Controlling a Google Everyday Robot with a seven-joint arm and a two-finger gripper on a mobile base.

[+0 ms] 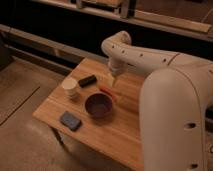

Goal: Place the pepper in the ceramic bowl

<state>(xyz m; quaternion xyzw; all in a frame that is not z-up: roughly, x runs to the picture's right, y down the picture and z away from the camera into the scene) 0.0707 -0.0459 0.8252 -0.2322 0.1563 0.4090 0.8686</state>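
Note:
The pepper (106, 92) is a small slender red-orange thing lying on the wooden table (125, 127), just beyond the far right rim of the ceramic bowl (98, 105). The bowl is round, dark reddish-brown, and sits near the table's middle. My gripper (114, 82) hangs from the white arm, pointing down, just above and a little right of the pepper.
A pale beige cup (70, 88) stands left of the bowl. A dark stubby block (87, 80) lies behind the cup. A flat dark blue-grey object (70, 120) lies near the table's front left edge. My white arm fills the right side. A dark ledge runs behind the table.

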